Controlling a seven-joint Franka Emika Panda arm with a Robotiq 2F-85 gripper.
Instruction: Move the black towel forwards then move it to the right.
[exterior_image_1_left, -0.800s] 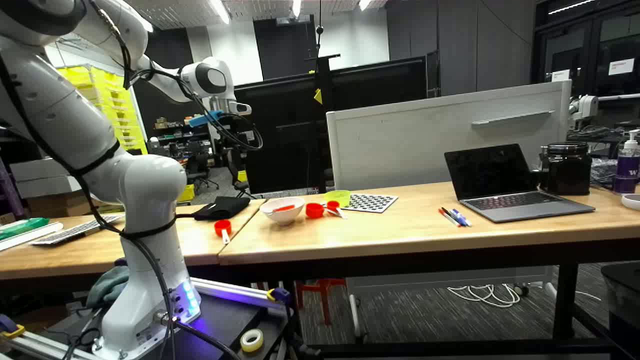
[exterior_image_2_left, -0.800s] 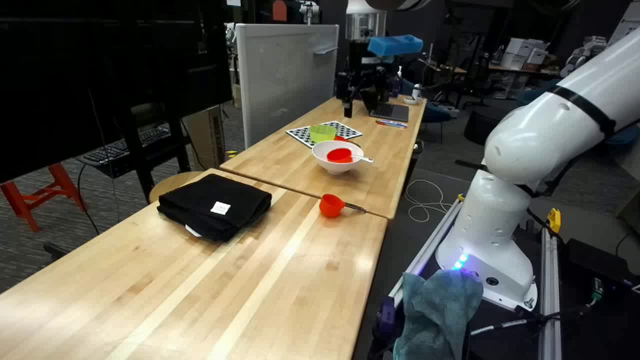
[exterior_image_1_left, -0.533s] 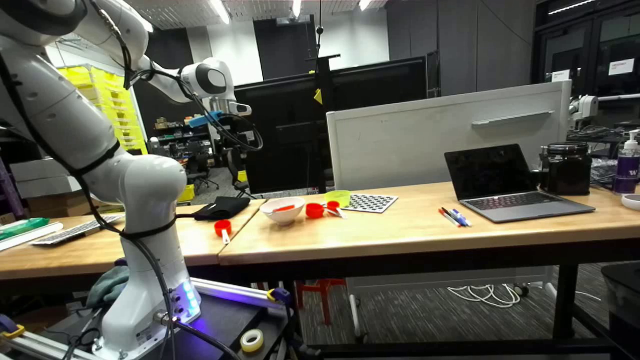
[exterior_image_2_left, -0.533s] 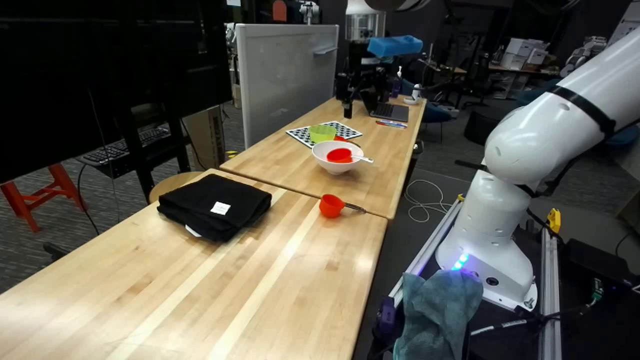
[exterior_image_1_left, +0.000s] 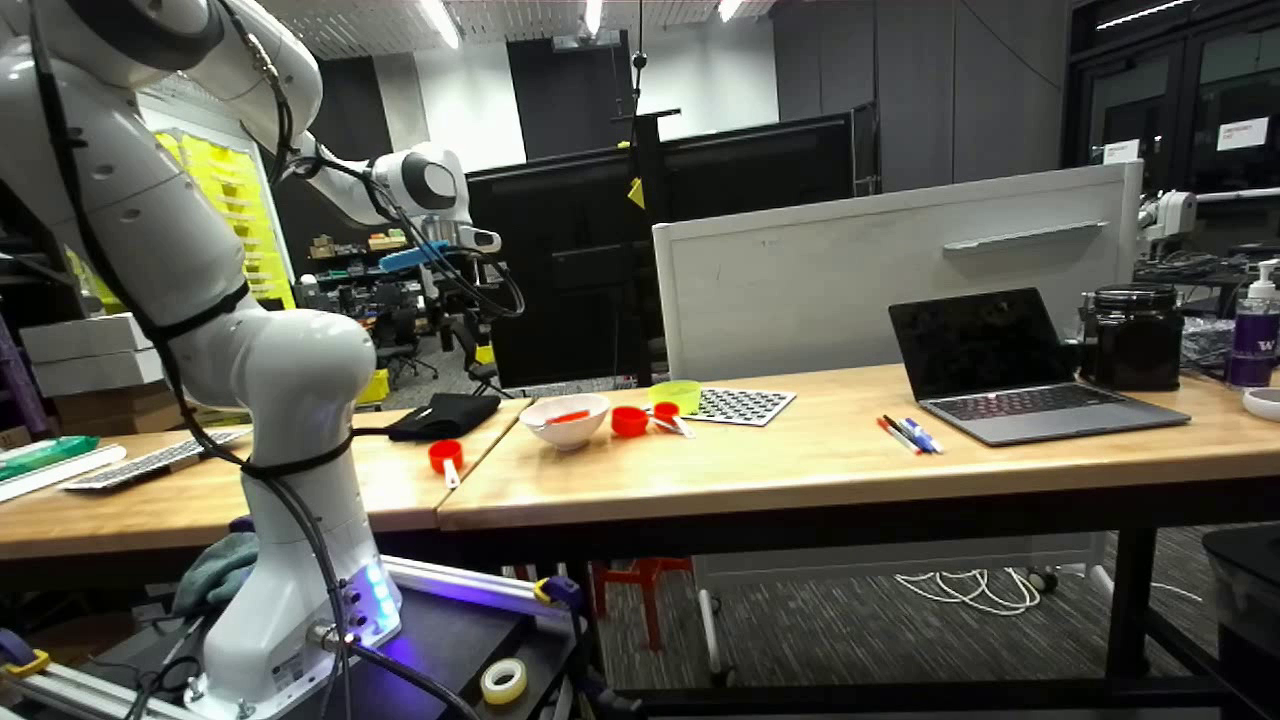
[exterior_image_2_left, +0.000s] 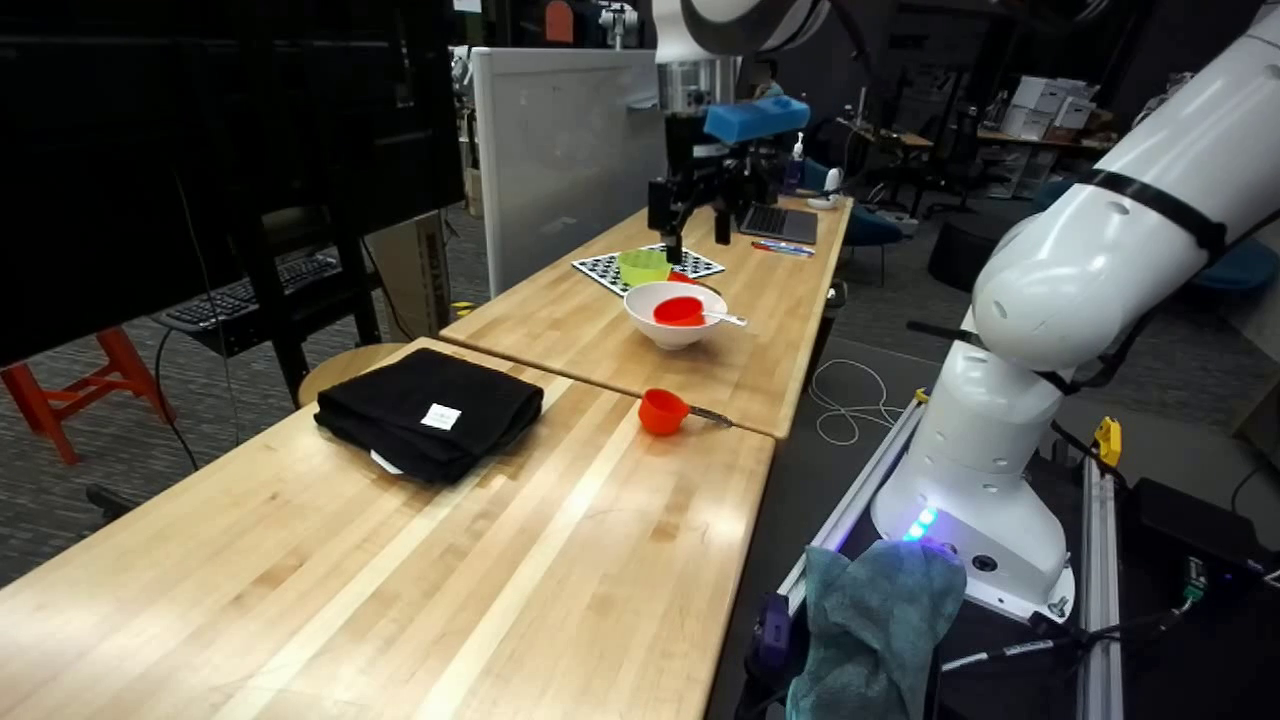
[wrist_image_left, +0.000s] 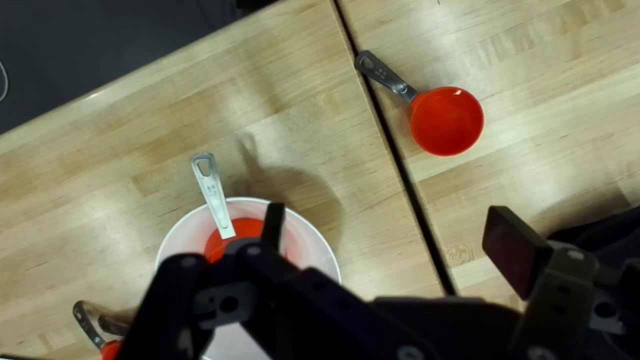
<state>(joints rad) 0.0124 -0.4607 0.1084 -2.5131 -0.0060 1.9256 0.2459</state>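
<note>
The black towel (exterior_image_2_left: 430, 412) lies folded on the near table, a white label on top; it also shows in an exterior view (exterior_image_1_left: 445, 415), partly behind other folds. In the wrist view only a dark part of the towel (wrist_image_left: 612, 232) shows at the right edge, behind a finger. My gripper (exterior_image_2_left: 698, 242) is open and empty, high above the tables and apart from the towel. In the wrist view the gripper (wrist_image_left: 392, 235) has its fingers wide apart, the left one over the white bowl, the right one on the towel's side of the table seam.
The white bowl (exterior_image_2_left: 655, 332) holds a red measuring cup (exterior_image_2_left: 680, 312). Another red cup (wrist_image_left: 446, 121) lies beside the table seam (wrist_image_left: 400, 160). A green bowl (exterior_image_2_left: 643, 265), checkered board (exterior_image_2_left: 600, 268), pens (exterior_image_1_left: 910, 434) and laptop (exterior_image_1_left: 1010, 400) stand on the far table.
The arm has moved down a little and, in an exterior view, to the left and nearer the bowl. Both fingers now show apart there. The towel and other objects have not moved.
</note>
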